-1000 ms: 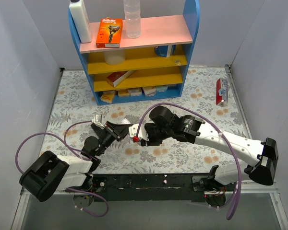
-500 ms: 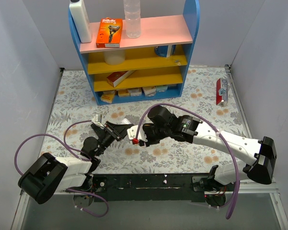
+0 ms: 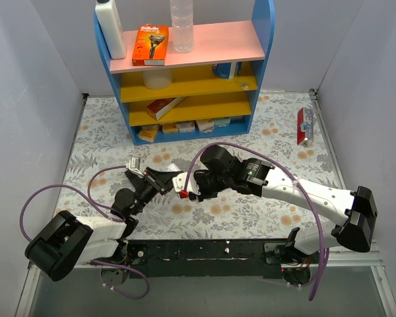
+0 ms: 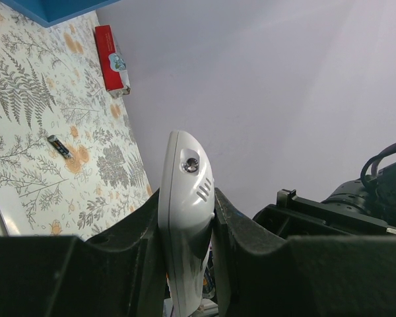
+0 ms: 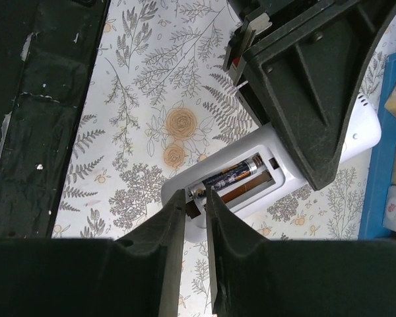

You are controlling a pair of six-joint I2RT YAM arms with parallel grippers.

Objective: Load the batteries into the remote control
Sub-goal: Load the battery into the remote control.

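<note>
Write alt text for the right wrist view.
A white remote, clamped by the left end effector, shows its open compartment with one battery seated and the neighbouring slot apparently empty. The right end effector, fingertips close together, hovers at the compartment's end.

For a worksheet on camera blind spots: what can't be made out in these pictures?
- Right wrist: whether the right gripper holds anything; its fingers cover the spot by the remote.
- Top view: the remote's compartment, under the right gripper.
- Left wrist: the remote's lower end, behind the left gripper and cut by the bottom edge.
</note>
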